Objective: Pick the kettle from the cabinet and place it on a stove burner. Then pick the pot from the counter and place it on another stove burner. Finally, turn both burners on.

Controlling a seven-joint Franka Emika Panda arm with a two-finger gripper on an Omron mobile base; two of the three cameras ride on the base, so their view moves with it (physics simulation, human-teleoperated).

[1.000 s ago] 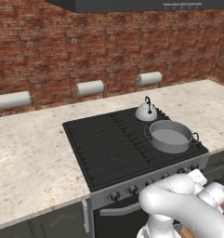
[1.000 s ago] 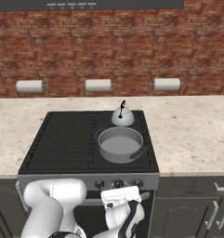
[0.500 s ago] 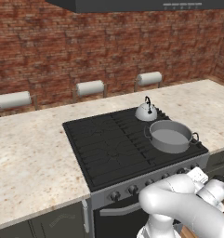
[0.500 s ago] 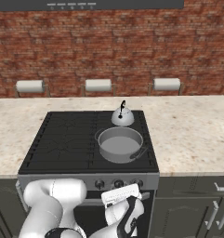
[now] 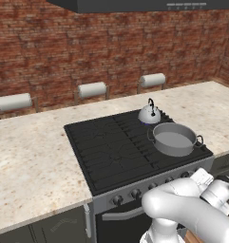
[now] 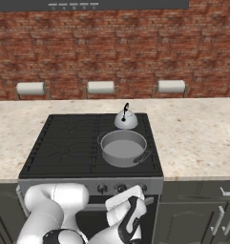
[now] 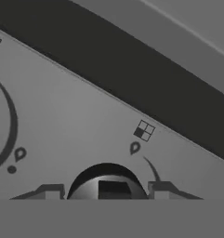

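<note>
Jaws are straddling a dark round knob [image 7: 107, 183] on the steel front panel [image 7: 85, 125] of the range, one fingertip [image 7: 49, 190] showing on each side of it in the hand view; whether the pads are actually pressing on the knob or merely standing beside it, I cannot tell. From the right base view the gripper [image 6: 127, 220] is reaching in low under the knob row [image 6: 120, 188], toward its right end. Above it, the pot [image 6: 123, 147] is sitting on the front right burner of the cooktop [image 6: 64, 143] and the kettle [image 6: 126, 119] is standing just behind it on the rear right burner, so both placings are looking done and the step in hand is judged to be turning a burner on. Doing that well is calling for centring the knob between the fingertips, closing firmly before twisting, and rotating about the knob's own axis so the pads are not slipping off. The burner diagram [image 7: 144, 130] printed beside the knob is worth checking, so that the burners lit are the ones under the pot and the kettle. Beige countertop [image 5: 30, 152] is lying on both sides of the range.
</note>
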